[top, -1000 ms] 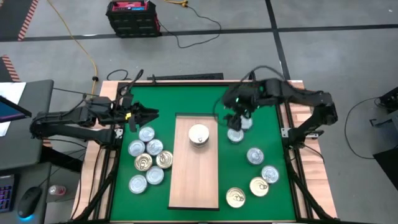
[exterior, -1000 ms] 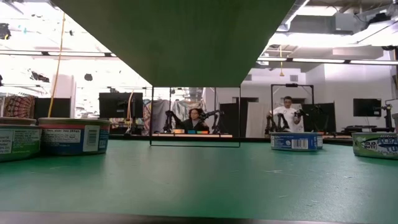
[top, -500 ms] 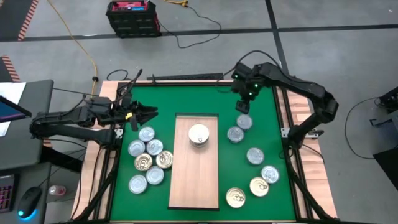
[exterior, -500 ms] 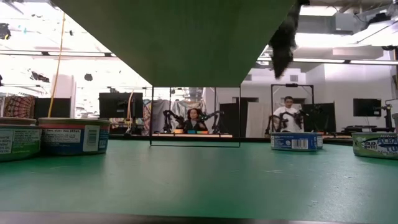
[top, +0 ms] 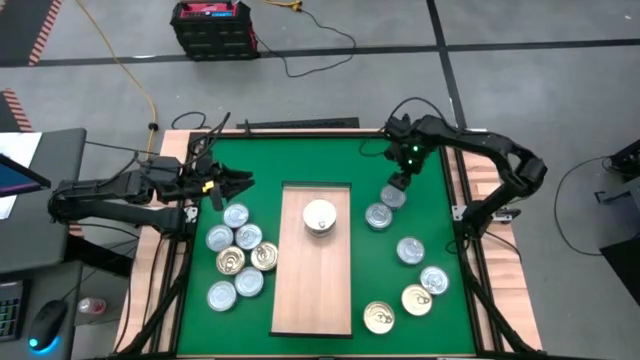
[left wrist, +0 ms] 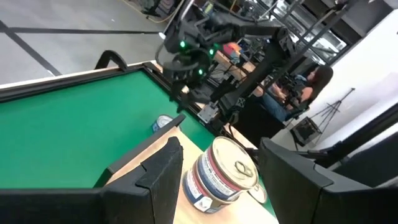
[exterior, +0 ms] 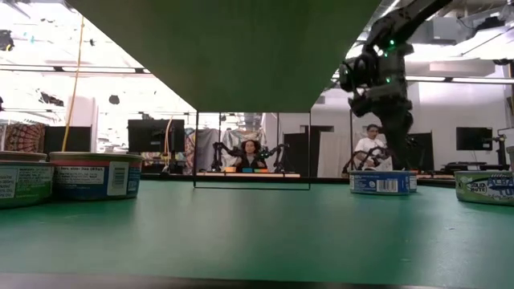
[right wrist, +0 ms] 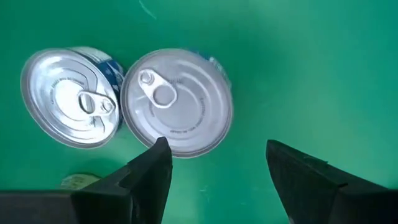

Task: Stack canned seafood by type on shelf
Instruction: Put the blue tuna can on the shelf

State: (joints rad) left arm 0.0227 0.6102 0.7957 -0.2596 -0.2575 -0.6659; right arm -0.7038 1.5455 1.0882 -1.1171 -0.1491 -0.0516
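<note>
Right gripper (top: 398,180) swung back over silver tin (right wrist: 176,101), fingers spread (empty); pick looked next.

Green mat (top: 300,160) over pale wood worktop rim (top: 505,270); light-brown shelf (top: 312,290); silver-topped tins (right wrist: 176,102), gold-topped tins (top: 379,318); red-and-blue label on shelf tins (left wrist: 219,176); dark claws (right wrist: 217,171).

two stacked cans on shelf (top: 312,290), rest bare; can clusters (top: 236,258) flanking
</note>
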